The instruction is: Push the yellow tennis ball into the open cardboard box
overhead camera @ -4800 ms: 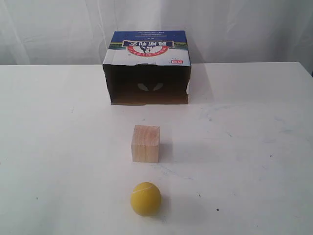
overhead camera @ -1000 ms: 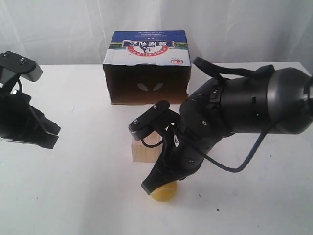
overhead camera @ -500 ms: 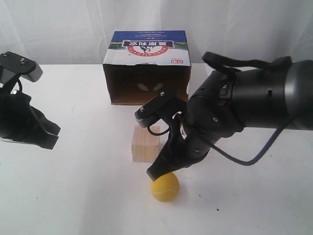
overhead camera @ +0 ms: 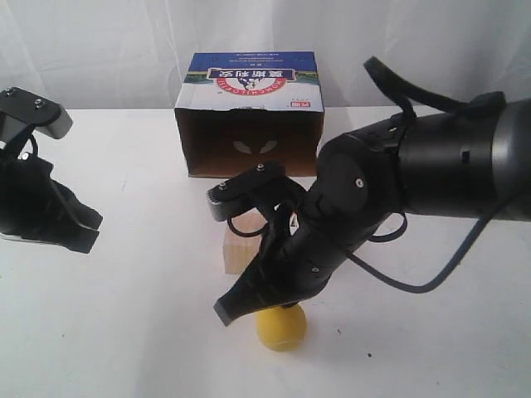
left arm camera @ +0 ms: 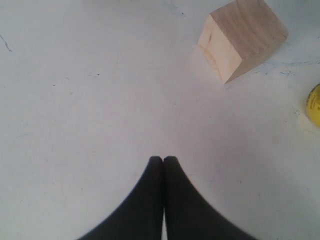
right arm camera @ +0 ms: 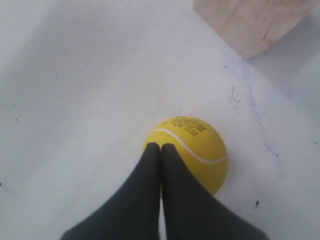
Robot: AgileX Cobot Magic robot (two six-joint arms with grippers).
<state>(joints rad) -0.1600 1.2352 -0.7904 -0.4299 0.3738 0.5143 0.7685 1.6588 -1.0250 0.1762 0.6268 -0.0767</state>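
The yellow tennis ball (overhead camera: pixel 281 327) lies on the white table near the front edge, and the right wrist view shows the ball (right arm camera: pixel 195 145) with its pale seam. My right gripper (overhead camera: pixel 231 311) is shut, its tips (right arm camera: pixel 160 146) over the ball's near-left side; touching or just above, I cannot tell. The open cardboard box (overhead camera: pixel 250 133) stands at the back centre, its dark opening facing the ball. My left gripper (overhead camera: pixel 83 232) hangs at the far left, shut on nothing (left arm camera: pixel 163 159). A sliver of the ball (left arm camera: pixel 315 105) shows in the left wrist view.
A pale wooden cube (overhead camera: pixel 242 253) sits between the ball and the box, partly hidden by my right arm; it also shows as the cube (left arm camera: pixel 241 37) and the cube (right arm camera: pixel 250 22) in the wrist views. The bulky right arm (overhead camera: pixel 415 182) covers the table's right middle.
The right gripper has swung down and to the left, from out of view to the ball's left side. The ball has shifted to the right. The left arm has moved into view.
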